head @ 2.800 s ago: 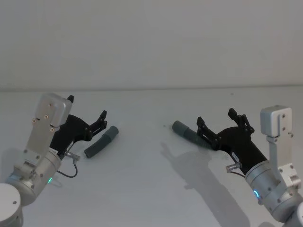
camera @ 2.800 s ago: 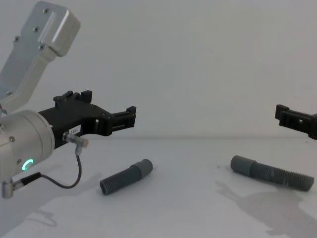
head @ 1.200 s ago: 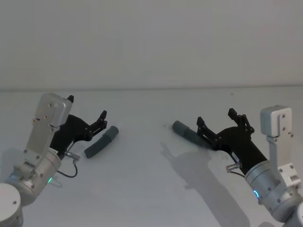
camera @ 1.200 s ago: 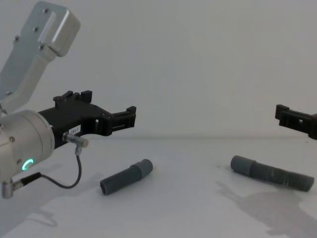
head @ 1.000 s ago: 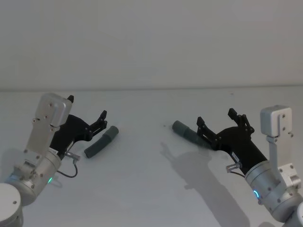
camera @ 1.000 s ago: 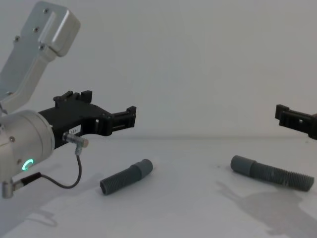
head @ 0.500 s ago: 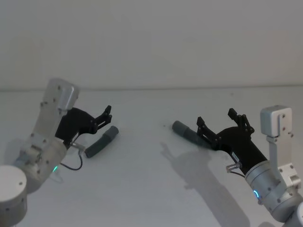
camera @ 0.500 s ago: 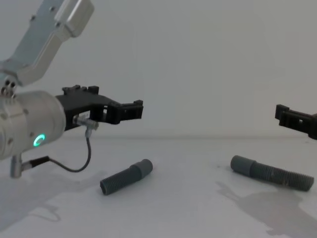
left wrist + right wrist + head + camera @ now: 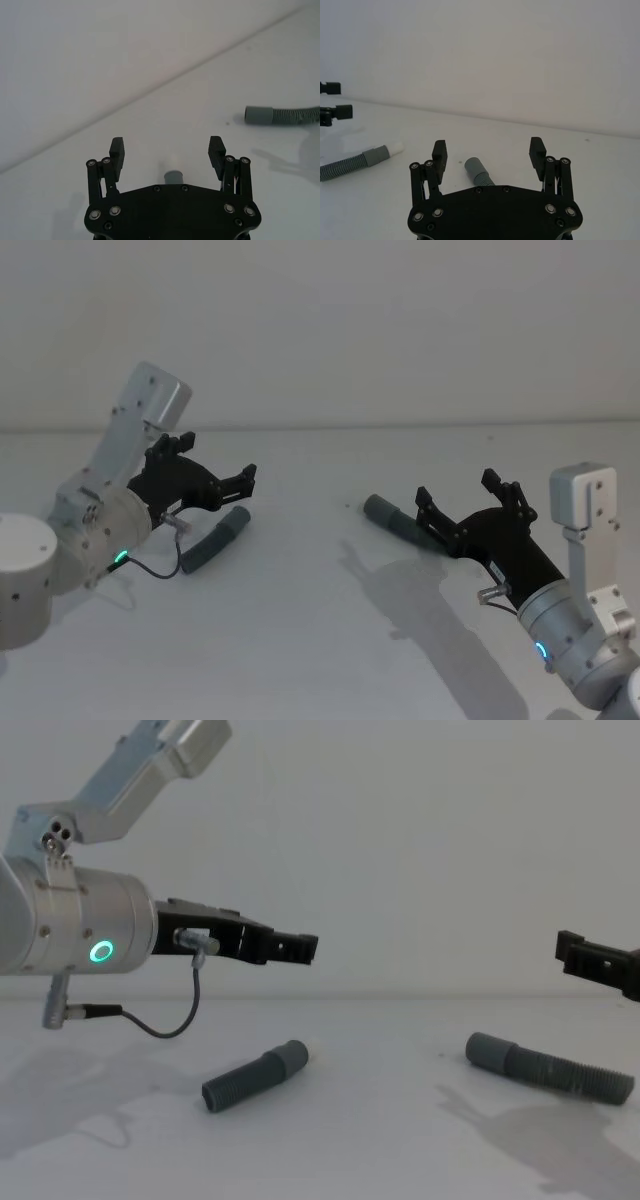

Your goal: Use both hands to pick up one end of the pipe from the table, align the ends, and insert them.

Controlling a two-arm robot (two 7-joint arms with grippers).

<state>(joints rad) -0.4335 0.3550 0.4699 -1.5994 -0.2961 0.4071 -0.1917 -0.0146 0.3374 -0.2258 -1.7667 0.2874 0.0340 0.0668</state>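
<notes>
Left gripper (image 9: 166, 143): raised above the table (image 9: 300, 640), jaws spread wide, holding nothing, positioned over the shorter pipe piece (image 9: 250, 1080).
Shorter pipe piece: lies flat on the table's left part, with the short cuff (image 9: 292, 1057) toward the centre.
Longer pipe piece (image 9: 550, 1070): lies flat on the right, well apart from the shorter one, with the long cuff (image 9: 487, 1050) toward the centre.
Right gripper (image 9: 488, 146): jaws spread, empty, hovering over the longer pipe piece's ribbed part.
</notes>
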